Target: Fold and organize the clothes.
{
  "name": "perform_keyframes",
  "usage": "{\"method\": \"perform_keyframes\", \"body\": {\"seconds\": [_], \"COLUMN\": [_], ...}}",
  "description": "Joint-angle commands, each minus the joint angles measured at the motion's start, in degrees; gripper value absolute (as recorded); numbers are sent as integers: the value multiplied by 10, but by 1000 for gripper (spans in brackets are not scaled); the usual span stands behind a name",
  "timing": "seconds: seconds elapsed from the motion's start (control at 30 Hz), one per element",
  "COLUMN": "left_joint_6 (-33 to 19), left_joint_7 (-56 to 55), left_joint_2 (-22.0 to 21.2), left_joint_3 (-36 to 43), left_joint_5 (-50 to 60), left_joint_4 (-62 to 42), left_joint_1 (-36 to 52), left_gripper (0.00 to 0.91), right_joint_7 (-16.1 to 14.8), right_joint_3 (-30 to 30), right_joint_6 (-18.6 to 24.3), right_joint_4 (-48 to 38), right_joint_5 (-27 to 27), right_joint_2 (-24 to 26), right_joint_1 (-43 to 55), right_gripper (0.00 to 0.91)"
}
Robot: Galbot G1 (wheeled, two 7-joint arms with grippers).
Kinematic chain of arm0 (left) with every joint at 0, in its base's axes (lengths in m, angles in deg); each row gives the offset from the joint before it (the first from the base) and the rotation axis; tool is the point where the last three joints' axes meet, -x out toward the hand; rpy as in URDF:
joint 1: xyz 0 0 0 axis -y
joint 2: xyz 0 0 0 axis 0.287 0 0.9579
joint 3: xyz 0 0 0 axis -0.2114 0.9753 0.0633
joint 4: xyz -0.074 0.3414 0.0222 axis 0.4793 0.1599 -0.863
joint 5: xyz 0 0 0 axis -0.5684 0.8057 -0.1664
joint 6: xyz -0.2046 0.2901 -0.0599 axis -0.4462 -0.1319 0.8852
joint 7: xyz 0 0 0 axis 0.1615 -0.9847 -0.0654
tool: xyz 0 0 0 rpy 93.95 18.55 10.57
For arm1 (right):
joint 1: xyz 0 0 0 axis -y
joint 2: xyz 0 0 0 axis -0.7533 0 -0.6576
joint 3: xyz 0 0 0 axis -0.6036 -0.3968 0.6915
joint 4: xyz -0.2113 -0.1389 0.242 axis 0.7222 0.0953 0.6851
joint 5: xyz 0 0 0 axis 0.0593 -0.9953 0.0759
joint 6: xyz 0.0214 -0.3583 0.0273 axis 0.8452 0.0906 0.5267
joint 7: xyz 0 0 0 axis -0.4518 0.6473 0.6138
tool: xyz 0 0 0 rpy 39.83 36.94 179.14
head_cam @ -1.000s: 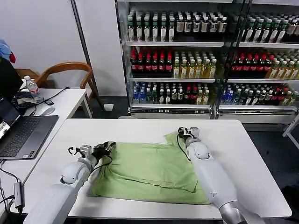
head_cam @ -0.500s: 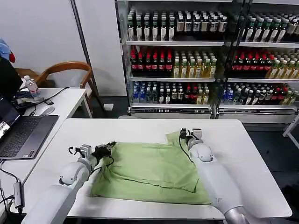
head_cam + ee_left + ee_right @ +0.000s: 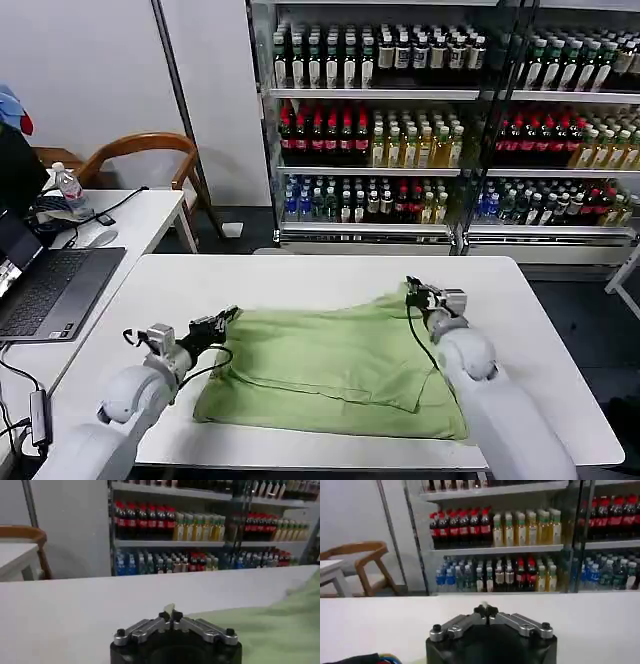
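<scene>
While the light green shirt [image 3: 330,370] lies spread on the white table [image 3: 300,275], each pincer sits clenched at an opposite upper corner. Left pincer [image 3: 222,322] and right pincer [image 3: 418,294] should draw apart evenly, keeping the cloth flat before folding.

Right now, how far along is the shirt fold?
Done: the light green shirt lies spread on the white table, one layer lapped over its front half. In hand: left gripper and right gripper each pinch a far corner, jaws shut. Left: the remaining folds and tidying.
</scene>
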Motion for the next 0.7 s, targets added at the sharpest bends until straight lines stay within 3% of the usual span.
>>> {"method": "perform_keyframes", "body": {"seconds": [0.03,0.43,0.7], "left_joint_6": [-10,-9,-17], "left_joint_7": [2,9,16], "left_joint_2": [16,20,15], "left_joint_3": [-41,-77,-90], "left_joint_5": [-11,-5,11], "left_joint_4": [68,115,125], "left_joint_1": [-63,-133,-184], "left_gripper": [40,40,40], "right_joint_7": [11,10,19], "right_joint_3": [38,86,135], "right_joint_6": [-10,0,-5], "right_joint_4": [171,223,295], "right_joint_5": [21,6,-4], "right_joint_2": [58,66,67], "right_joint_1": [-133,-218,-331], "right_gripper": [0,0,0]}}
